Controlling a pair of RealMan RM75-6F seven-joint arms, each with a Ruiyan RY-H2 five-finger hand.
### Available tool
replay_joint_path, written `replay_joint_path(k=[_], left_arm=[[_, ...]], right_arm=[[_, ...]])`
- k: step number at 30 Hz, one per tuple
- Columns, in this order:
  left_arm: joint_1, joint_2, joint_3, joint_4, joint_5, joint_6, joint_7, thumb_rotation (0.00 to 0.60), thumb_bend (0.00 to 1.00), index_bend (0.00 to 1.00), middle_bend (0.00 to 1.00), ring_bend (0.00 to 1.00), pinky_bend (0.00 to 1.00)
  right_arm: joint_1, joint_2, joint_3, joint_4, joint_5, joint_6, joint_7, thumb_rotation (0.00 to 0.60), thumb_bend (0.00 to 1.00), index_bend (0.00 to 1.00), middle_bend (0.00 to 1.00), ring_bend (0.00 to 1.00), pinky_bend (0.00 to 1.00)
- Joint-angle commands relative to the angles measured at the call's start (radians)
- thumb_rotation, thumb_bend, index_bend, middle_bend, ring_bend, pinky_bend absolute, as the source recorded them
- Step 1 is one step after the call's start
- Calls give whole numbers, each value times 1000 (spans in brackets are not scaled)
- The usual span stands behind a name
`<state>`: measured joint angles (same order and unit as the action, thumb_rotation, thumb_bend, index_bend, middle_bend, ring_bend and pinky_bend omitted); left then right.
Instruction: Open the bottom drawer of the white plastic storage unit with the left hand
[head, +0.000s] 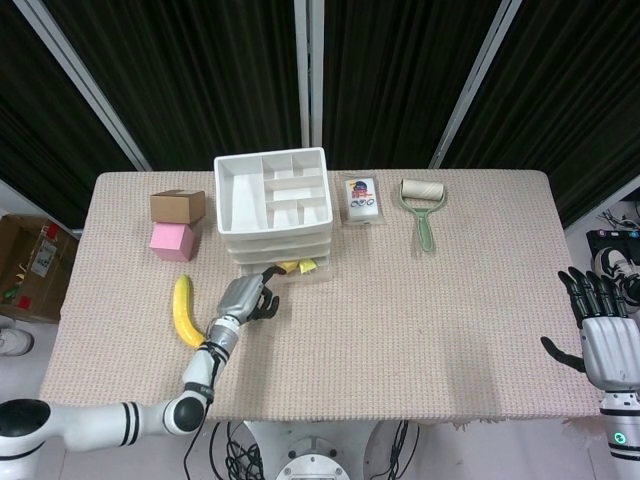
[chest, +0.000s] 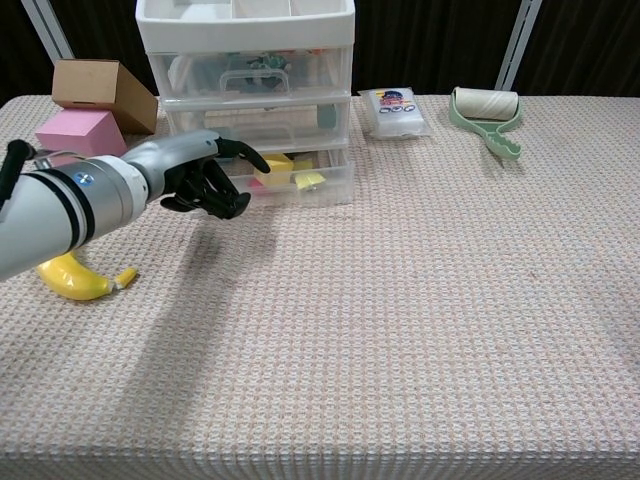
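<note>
The white plastic storage unit (head: 272, 200) (chest: 250, 90) stands at the back of the table, a compartment tray on top of three clear-fronted drawers. Its bottom drawer (head: 296, 267) (chest: 300, 180) is partly open and holds yellow pieces. My left hand (head: 245, 297) (chest: 195, 175) hovers right in front of that drawer's left half, back upward, most fingers curled under and one finger stretched toward the drawer front. Whether it touches the front is unclear. It holds nothing. My right hand (head: 600, 330) hangs off the table's right edge with fingers spread; only the head view shows it.
A banana (head: 183, 312) (chest: 75, 278) lies just left of my left arm. A pink block (head: 171, 241) (chest: 80, 135) and a cardboard box (head: 177, 206) (chest: 100, 90) sit left of the unit. A packet (head: 361, 199) (chest: 395, 110) and a lint roller (head: 422, 200) (chest: 485, 115) lie to its right.
</note>
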<state>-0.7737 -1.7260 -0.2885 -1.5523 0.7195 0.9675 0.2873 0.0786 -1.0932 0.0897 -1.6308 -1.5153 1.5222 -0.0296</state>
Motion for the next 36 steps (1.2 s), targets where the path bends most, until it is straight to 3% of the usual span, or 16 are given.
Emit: replay_joint_path(k=[1, 7, 23, 26, 30, 36], left_arm=[[-8, 18, 7, -20, -11, -18, 12, 600, 521, 268, 852, 994, 1000], [-15, 70, 23, -88, -27, -59, 12, 600, 520, 324, 853, 993, 1000], [-6, 188, 104, -254, 31, -98, -17, 600, 515, 330, 851, 993, 1000], [-7, 198, 115, -265, 47, -92, -15, 600, 501, 299, 848, 991, 1000], [-4, 209, 126, -283, 85, -70, -11, 600, 482, 182, 842, 988, 1000], [-9, 250, 133, -326, 176, -27, 26, 600, 483, 177, 840, 982, 1000]], right_arm=[[0, -1, 0, 3, 2, -2, 2, 600, 90, 0, 51, 0, 0], [1, -4, 1, 8, 6, -5, 7, 600, 91, 0, 51, 0, 0], [-2, -4, -2, 0, 1, 1, -2, 600, 91, 0, 51, 0, 0], [-4, -2, -2, -2, 0, 6, -3, 600, 91, 0, 51, 0, 0], [-5, 0, -2, -4, -1, 7, -3, 600, 92, 0, 51, 0, 0], [-9, 1, -3, -4, -3, 13, -2, 600, 91, 0, 51, 0, 0]])
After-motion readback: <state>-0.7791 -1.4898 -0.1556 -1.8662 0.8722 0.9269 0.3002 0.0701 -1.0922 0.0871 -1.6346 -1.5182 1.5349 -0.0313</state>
